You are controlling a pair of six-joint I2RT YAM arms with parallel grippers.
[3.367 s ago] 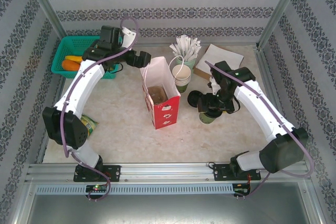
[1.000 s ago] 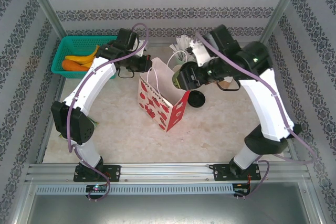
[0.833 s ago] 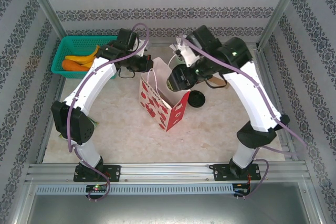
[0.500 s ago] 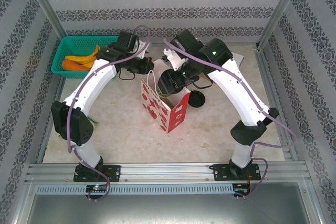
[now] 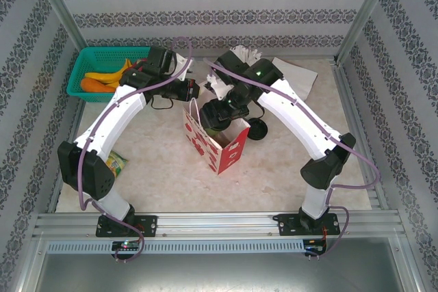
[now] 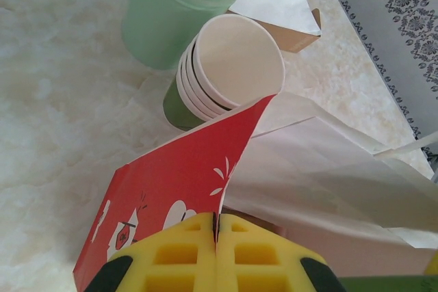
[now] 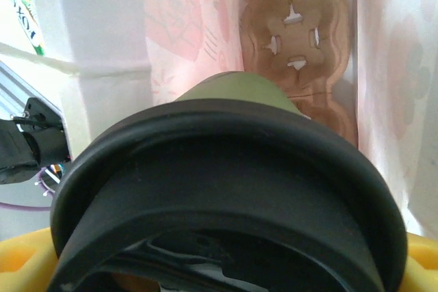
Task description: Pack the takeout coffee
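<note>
The left gripper is pinched together on the top edge of the red-and-white paper bag, holding its mouth wide. The right gripper is clamped around the coffee cup, black lid on, and hangs at the bag's open mouth. Beneath that gripper the pulp tray lies on the bag floor, its visible well empty. Tray and lid look done. What seems left is lowering the cup into a well and letting go.
</note>
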